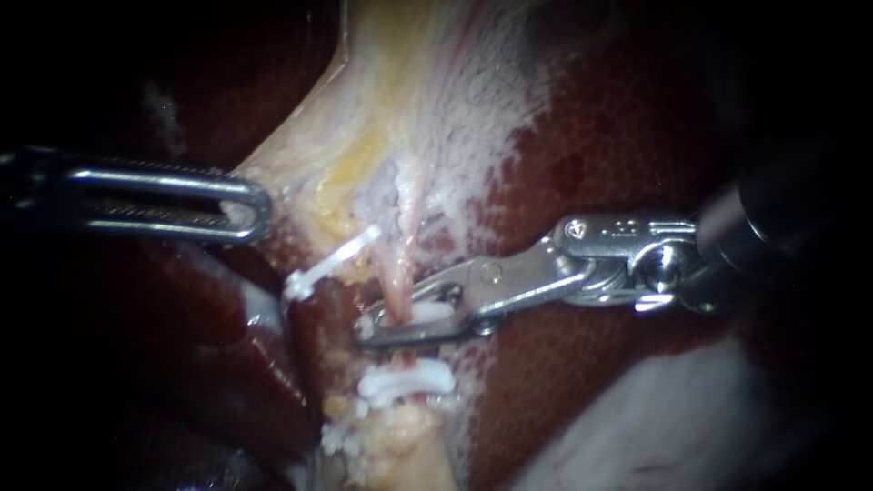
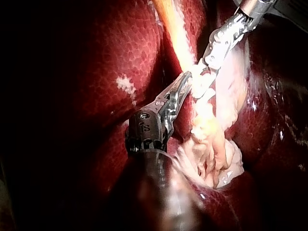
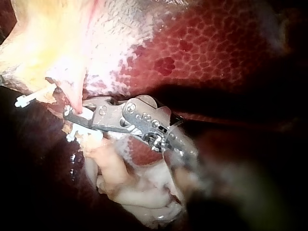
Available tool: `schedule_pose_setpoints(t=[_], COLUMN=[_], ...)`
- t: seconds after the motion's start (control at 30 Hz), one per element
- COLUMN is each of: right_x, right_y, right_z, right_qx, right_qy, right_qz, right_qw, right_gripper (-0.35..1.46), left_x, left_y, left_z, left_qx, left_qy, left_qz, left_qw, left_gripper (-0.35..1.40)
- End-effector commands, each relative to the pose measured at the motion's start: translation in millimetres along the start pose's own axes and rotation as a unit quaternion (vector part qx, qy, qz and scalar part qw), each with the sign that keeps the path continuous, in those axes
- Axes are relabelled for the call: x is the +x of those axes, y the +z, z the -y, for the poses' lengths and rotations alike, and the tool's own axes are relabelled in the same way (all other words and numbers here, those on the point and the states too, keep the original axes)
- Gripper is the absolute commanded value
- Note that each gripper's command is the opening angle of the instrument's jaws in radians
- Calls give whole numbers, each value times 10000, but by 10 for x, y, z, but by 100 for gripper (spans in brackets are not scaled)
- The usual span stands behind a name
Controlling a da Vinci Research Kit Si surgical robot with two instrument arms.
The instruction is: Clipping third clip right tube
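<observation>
A thin pink tube, the right tube (image 1: 396,284), runs down from the pale gallbladder tissue (image 1: 400,109). My right instrument (image 1: 405,320) reaches in from the right. Its jaws straddle this tube and are shut on a white clip (image 1: 427,315) that sits across it. The right wrist view shows the same jaws (image 3: 79,115) holding the clip (image 3: 86,114) at the tube. A second white clip (image 1: 406,382) sits lower on the same tube. A third clip (image 1: 323,264) lies slanted to the left. My left instrument (image 1: 244,211) is shut on the edge of the pale tissue, as its jaws (image 2: 186,81) show in the left wrist view.
Dark red liver (image 1: 637,118) surrounds the field on both sides. Yellow-white fatty tissue (image 1: 400,436) hangs below the clips. A pale fold (image 1: 655,418) lies at the lower right. In the left wrist view my right instrument (image 2: 219,43) shows beyond the pale tissue.
</observation>
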Motion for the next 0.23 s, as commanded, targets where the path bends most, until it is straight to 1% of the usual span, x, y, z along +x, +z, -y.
schedule_pose_setpoints(t=[0.03,0.23], right_x=[0,-2], right_y=[0,0], right_z=[0,0], right_qx=[4,7], right_qy=[-4,18], right_qz=[3,8], right_qw=[10000,10000], right_gripper=[-35,-35], left_x=[0,1], left_y=[0,1], left_z=[0,-1], left_qx=[-1,1], left_qy=[1,2], left_qz=[0,0], left_qw=[10000,10000], left_gripper=[-35,-35])
